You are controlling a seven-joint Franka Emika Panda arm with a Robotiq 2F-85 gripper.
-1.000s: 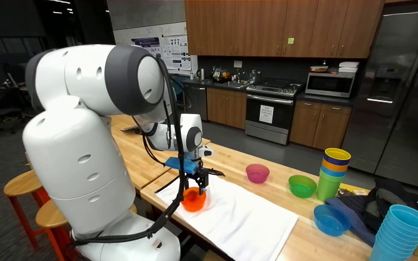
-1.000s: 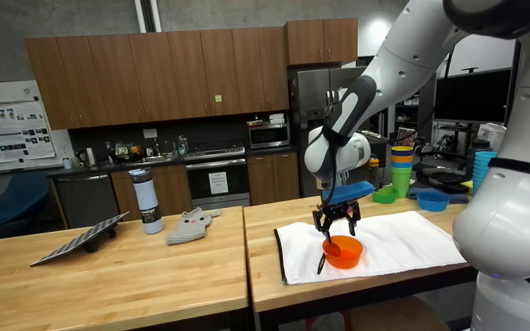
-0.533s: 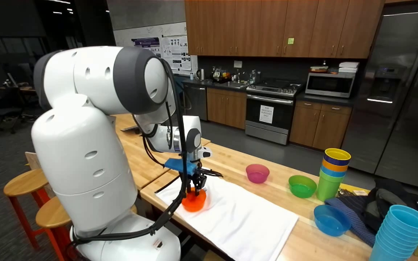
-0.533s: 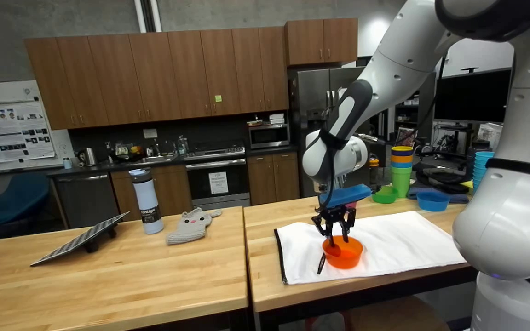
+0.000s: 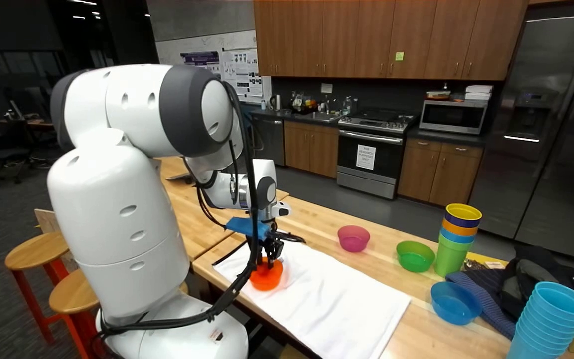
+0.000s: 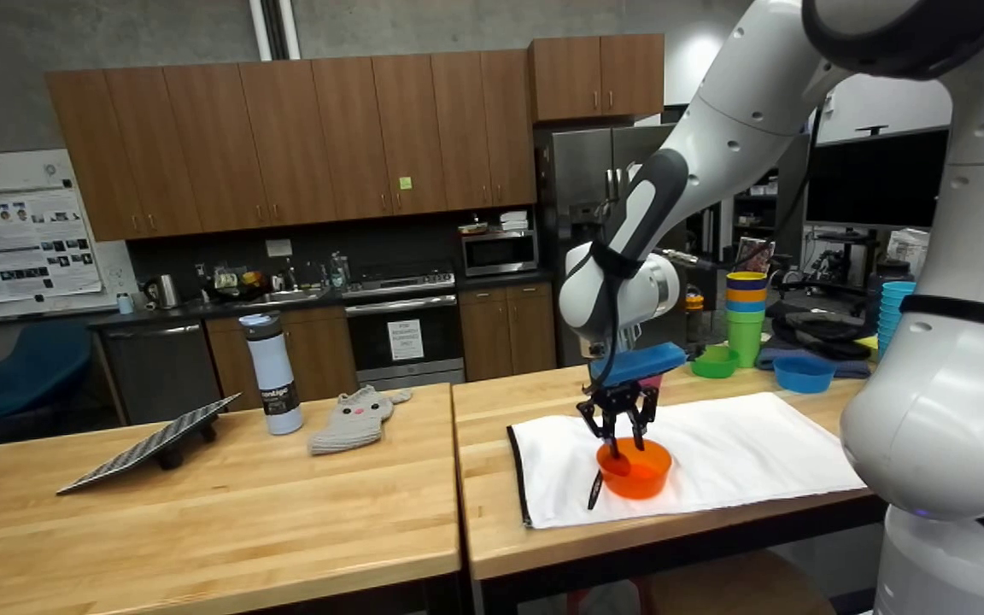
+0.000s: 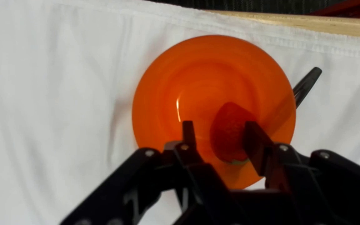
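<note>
In the wrist view, a black gripper (image 7: 218, 129) enters from the bottom edge, its fingers parted and clamped on nothing; between the fingertips a red strawberry (image 7: 228, 131) sits in an orange bowl (image 7: 205, 78), nearer the right-hand finger, though contact cannot be judged; a dark pen-like stick (image 7: 306, 82) juts past the bowl on a white cloth (image 7: 67, 93). In an exterior view, a pink bowl (image 5: 353, 238), a green bowl (image 5: 415, 256) and a blue bowl (image 5: 455, 303) stand near the cloth. In an exterior view, the gripper's fingers reach the bowl's mouth; a pale bottle (image 6: 272, 374) stands on the neighbouring tabletop (image 6: 202, 530).
</note>
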